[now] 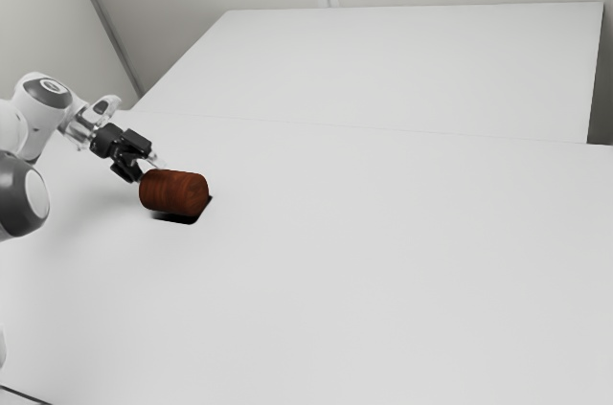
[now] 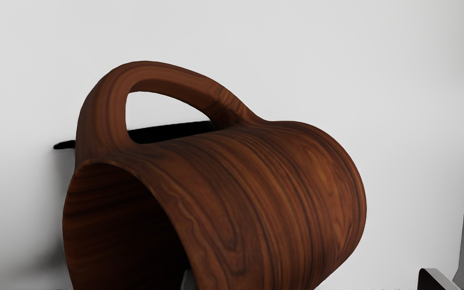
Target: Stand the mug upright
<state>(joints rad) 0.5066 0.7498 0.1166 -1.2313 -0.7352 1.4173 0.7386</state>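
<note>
Mug (image 1: 172, 191): over on its side at the table (image 1: 383, 261), mouth (image 2: 123, 225) facing the arm, so not upright as things lie.
Gripper (image 1: 150, 169): here it is, right at the mug's open end, fingers wide apart and clamped on nothing.
Inner finger (image 2: 189, 281): its tip shows against the dark of the mouth; it looks to be just inside, so any push sideways would likely drag the mug along.
Outer finger (image 2: 435, 280): well clear of the mug's outer side. Closing should be slow, with the hand centred on the wall, or the mug may be pulled over before the pinch is firm.
Rim (image 2: 156, 194): here's the spot to squeeze, judging by that straddle; a deeper bite on the wall would resist twisting better than a pinch at the very edge.
Handle (image 2: 103, 104): sticking out from the side, and it could catch the table or make the mug roll, so a little lift before the turn looks wise.
Base (image 1: 198, 196): facing the exterior view's right. Swing the mouth up, bring this end down flat, and let go only when it sits without rocking.
</note>
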